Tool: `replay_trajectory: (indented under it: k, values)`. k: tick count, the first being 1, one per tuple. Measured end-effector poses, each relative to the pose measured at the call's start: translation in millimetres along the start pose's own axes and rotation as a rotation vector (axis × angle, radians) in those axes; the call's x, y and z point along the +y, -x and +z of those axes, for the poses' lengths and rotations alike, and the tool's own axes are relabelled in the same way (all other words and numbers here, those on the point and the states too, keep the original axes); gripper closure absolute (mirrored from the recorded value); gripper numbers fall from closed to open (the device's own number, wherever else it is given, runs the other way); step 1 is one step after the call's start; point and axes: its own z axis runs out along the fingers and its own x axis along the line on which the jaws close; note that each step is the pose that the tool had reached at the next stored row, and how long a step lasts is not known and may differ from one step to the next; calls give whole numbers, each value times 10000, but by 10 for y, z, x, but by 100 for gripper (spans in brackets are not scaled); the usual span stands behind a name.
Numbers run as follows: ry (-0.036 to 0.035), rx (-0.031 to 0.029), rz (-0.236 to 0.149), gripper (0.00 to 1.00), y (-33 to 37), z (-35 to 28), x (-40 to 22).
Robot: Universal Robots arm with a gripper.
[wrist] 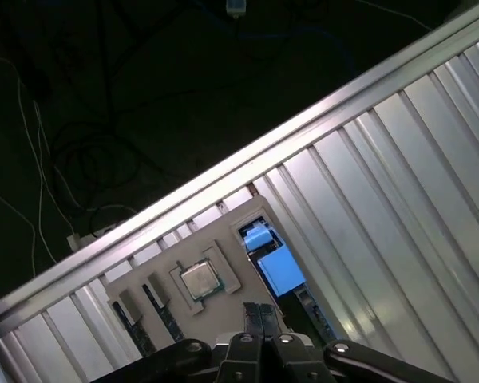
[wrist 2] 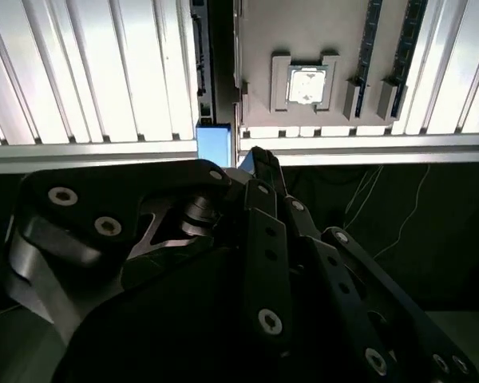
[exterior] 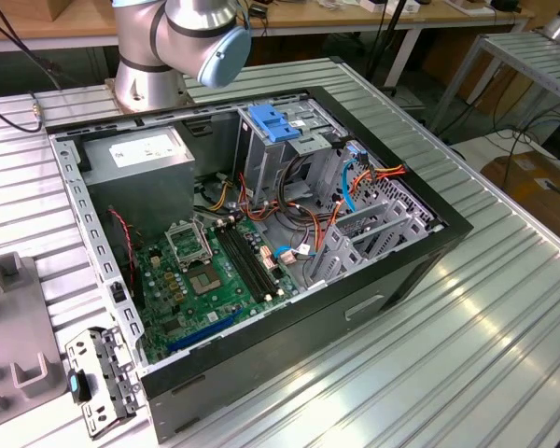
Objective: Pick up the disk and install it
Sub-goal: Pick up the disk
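Observation:
The disk (wrist: 278,270) stands on edge in a slot of a grey parts tray (wrist: 223,239); its blue rail end and a thin dark body show. In the second wrist view the disk (wrist 2: 214,144) reaches the tray's edge, its dark edge running away from my fingers. My gripper (wrist: 259,313) hovers above the tray close to that blue end, apart from it, with its dark fingers together and nothing between them. In the second wrist view the gripper (wrist 2: 259,163) sits just beside the blue end.
A processor chip (wrist 2: 307,84) and two memory sticks (wrist 2: 371,48) lie in the tray. An open computer case (exterior: 261,233) lies on the ribbed metal table (exterior: 504,308), with a blue caddy (exterior: 278,121) on its drive cage and a grey power-supply box (exterior: 135,154). The arm's base (exterior: 149,65) stands behind it.

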Motion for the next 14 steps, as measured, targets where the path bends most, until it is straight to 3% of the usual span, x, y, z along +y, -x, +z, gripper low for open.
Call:
replay_trajectory:
  k: [4,6,8,12,14]
  values:
    - [-13,0,-26,89,52,11,33]
    - [-23,-2,-311,89,62,19,38]
    - [-40,-5,-823,89,63,32,38]
    - [-92,-17,-2298,89,64,77,39]
    - [-108,-19,-2772,89,65,88,39]
